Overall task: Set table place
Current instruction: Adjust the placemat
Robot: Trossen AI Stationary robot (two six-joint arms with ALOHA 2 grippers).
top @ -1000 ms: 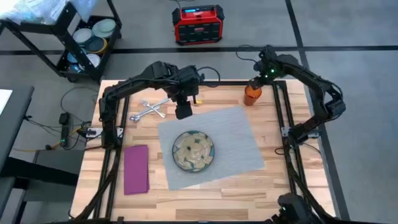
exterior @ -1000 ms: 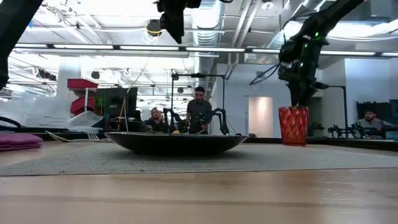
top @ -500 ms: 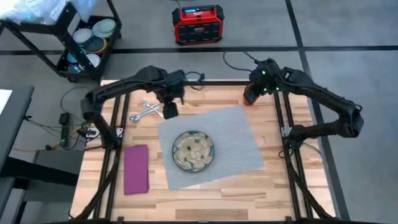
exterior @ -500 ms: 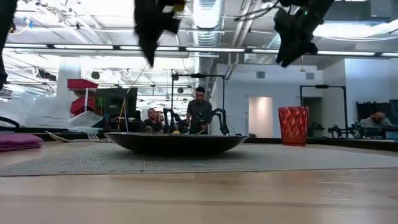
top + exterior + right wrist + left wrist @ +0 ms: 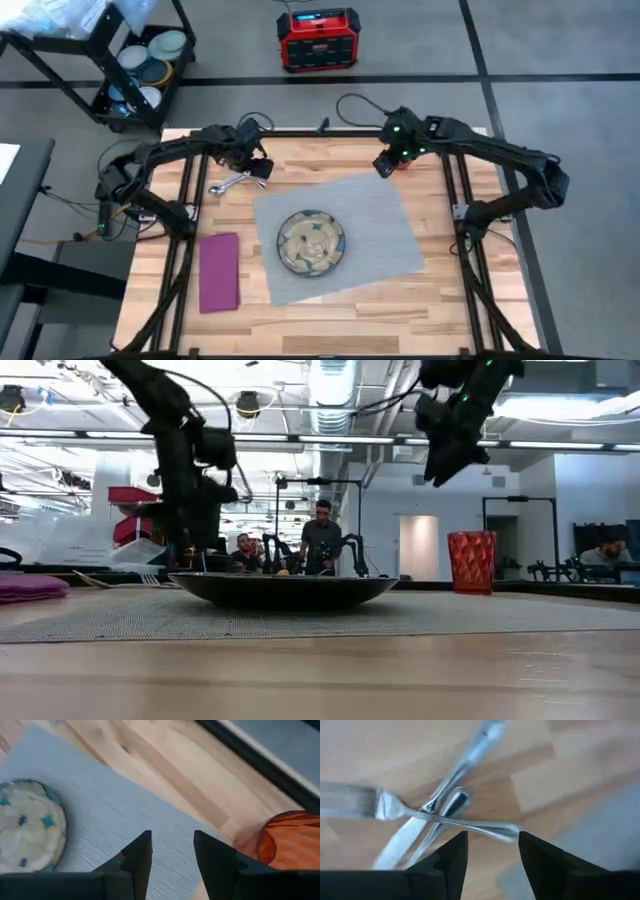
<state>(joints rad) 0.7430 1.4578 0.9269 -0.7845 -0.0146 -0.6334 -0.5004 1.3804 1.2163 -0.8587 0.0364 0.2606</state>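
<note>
High view: the plate point(image 5: 311, 242) sits on the mat point(image 5: 340, 235); the napkin point(image 5: 220, 271) lies on the bench point(image 5: 330, 300). Left wrist view: the left tool point(image 5: 490, 842), parted and empty, hovers over the crossed fork point(image 5: 410, 812), knife point(image 5: 450, 785) and spoon point(image 5: 447, 810). Right wrist view: the right tool point(image 5: 172, 850), parted and empty, hangs near the cup point(image 5: 287, 840).

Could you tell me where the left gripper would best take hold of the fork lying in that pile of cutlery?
Probably at the fork's free handle end, from above. It lies across the other two pieces, and that end sits clear on bare table right before the open left gripper.
</note>
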